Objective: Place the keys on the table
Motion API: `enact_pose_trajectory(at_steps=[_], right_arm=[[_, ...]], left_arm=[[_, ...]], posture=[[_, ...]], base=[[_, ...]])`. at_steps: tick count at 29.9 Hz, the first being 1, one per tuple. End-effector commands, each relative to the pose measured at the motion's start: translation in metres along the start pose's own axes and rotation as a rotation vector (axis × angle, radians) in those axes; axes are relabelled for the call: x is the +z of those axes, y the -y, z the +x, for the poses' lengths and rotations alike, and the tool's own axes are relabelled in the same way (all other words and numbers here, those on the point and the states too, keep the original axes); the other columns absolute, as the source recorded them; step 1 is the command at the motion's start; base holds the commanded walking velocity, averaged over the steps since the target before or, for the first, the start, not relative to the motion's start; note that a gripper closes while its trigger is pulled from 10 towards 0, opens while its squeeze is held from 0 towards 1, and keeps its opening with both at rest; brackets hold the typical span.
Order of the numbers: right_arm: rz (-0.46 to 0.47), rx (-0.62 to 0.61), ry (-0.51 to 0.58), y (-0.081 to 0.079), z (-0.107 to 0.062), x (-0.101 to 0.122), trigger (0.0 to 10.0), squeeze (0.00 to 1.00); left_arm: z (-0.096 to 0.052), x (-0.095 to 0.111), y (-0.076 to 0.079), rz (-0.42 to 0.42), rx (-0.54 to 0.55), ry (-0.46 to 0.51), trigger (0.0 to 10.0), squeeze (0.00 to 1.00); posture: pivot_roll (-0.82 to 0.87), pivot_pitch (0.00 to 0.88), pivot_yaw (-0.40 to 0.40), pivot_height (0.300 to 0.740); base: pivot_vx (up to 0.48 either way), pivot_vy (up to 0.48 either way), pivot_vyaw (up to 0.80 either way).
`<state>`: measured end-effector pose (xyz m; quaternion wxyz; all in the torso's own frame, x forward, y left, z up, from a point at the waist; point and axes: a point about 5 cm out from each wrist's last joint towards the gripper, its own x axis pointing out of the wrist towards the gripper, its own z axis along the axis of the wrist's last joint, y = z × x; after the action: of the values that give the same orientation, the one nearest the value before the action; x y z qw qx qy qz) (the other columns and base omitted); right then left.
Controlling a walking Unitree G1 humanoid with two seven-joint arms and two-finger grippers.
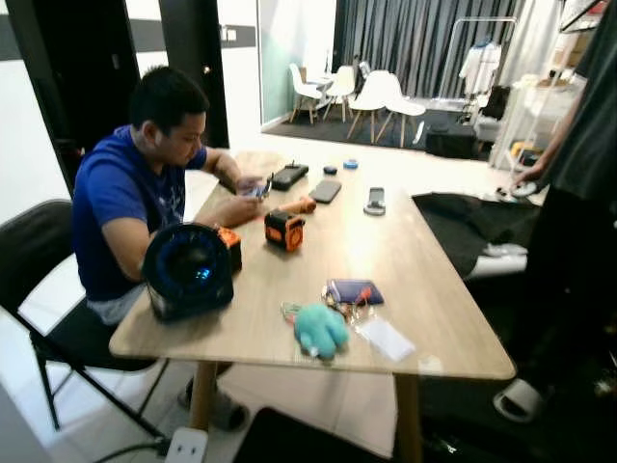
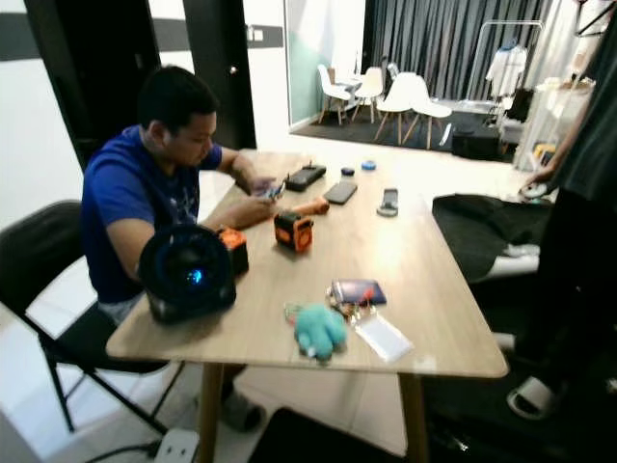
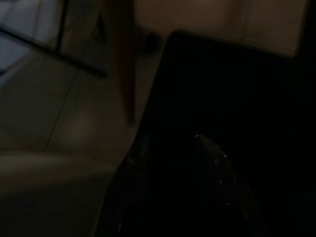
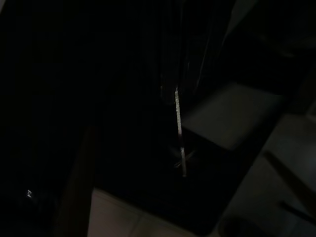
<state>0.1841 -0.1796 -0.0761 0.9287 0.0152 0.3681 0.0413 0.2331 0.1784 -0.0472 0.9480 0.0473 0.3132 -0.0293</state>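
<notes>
Keys lie on the table (blurred); both wrist views too dark: hand grips unreadable.

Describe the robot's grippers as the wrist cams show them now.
Left gripper: two long black fingers, glossy, with faint highlights along their edges, narrowing toward the tips. No cables or markings can be made out in the dark. Right wrist view: too dark to tell colour or shape.

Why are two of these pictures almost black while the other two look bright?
Both eye views are brightly lit and slightly soft, the wooden table and teal plush keyring clear enough. Both wrist views are deep in shade: the left gripper shows as faint dark fingers, the right wrist view only a thin glint.
</notes>
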Motion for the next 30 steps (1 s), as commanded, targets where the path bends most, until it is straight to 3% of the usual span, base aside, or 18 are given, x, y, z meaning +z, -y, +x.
enact_pose_trajectory(at_steps=[1, 15, 20, 25, 26, 30], right_arm=[[0.006, 0.000, -0.010, -0.001, 0.000, -0.002, 10.0, 0.00], [0.025, -0.027, -0.016, 0.002, -0.003, -0.006, 10.0, 0.00], [0.093, -0.233, -0.011, 0.040, -0.017, -0.017, 10.0, 0.00], [0.135, -0.330, -0.004, 0.059, -0.026, -0.021, 10.0, 0.00], [0.170, -0.405, 0.001, 0.076, -0.035, -0.026, 10.0, 0.00], [0.159, -0.419, -0.010, 0.083, -0.040, -0.029, 10.0, 0.00]], left_arm=[[-0.004, -0.009, -0.002, -0.007, 0.006, -0.020, 10.0, 0.00], [-0.004, -0.008, 0.000, 0.007, -0.031, 0.004, 10.0, 0.00], [-0.005, -0.004, 0.007, 0.046, -0.083, 0.038, 10.0, 0.00], [-0.005, -0.004, 0.008, 0.049, -0.095, 0.040, 10.0, 0.00], [-0.005, -0.005, 0.007, 0.059, -0.104, 0.038, 10.0, 0.00], [-0.006, -0.005, 0.007, 0.080, -0.118, 0.037, 10.0, 0.00]], posture=[[0.05, 0.016, 0.016, 0.740], [0.04, 0.016, 0.018, 0.740], [0.04, 0.018, 0.019, 0.740], [0.04, 0.019, 0.019, 0.740], [0.04, 0.022, 0.023, 0.740], [0.03, 0.019, 0.026, 0.740]], base=[[0.000, 0.000, 0.00], [0.000, 0.000, 0.00], [0.000, 0.000, 0.00], [0.000, 0.000, 0.00], [0.000, 0.000, 0.00], [0.000, 0.000, 0.00]])
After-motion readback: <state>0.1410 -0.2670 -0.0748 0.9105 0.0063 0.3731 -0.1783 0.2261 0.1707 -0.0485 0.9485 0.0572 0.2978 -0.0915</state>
